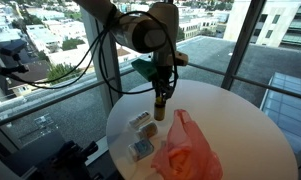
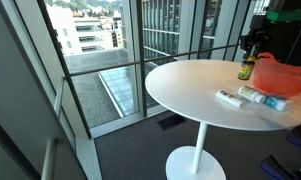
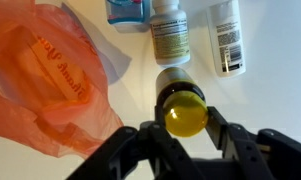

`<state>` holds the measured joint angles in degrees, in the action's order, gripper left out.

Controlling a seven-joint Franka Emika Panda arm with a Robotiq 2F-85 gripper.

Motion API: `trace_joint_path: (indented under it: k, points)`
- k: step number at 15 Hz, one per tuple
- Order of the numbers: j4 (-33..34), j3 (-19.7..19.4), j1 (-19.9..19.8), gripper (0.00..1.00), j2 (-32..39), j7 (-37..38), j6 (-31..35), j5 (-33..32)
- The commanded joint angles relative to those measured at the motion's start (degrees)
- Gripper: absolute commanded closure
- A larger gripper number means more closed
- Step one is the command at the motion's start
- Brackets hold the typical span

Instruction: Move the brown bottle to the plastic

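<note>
The brown bottle (image 3: 172,82) with a yellow cap hangs upright above the round white table (image 1: 252,130), just beside the orange plastic bag (image 3: 50,75). My gripper (image 3: 184,118) comes down from above and is shut on the bottle's cap, one finger on each side. In both exterior views the bottle (image 1: 160,110) (image 2: 247,69) hangs under the gripper (image 1: 160,97) (image 2: 251,50) at the bag's left edge (image 1: 185,150) (image 2: 281,75). Its base does not touch the table.
Two white bottles (image 3: 170,30) (image 3: 227,35) and a blue item (image 3: 127,9) lie on the table near the brown bottle, also seen in an exterior view (image 2: 260,96). Glass walls and a railing surround the table (image 2: 190,85).
</note>
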<state>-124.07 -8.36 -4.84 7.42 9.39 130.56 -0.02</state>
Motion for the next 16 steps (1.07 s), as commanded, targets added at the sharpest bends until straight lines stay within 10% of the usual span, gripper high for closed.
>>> trace_joint_path:
  k: [1,16]
  points:
    - [-2.7,-0.1,-0.7,0.81,-6.9,0.0,-4.0,-3.1]
    - [-6.7,-4.6,-8.6,0.81,-13.1,-1.0,-3.5,-5.8]
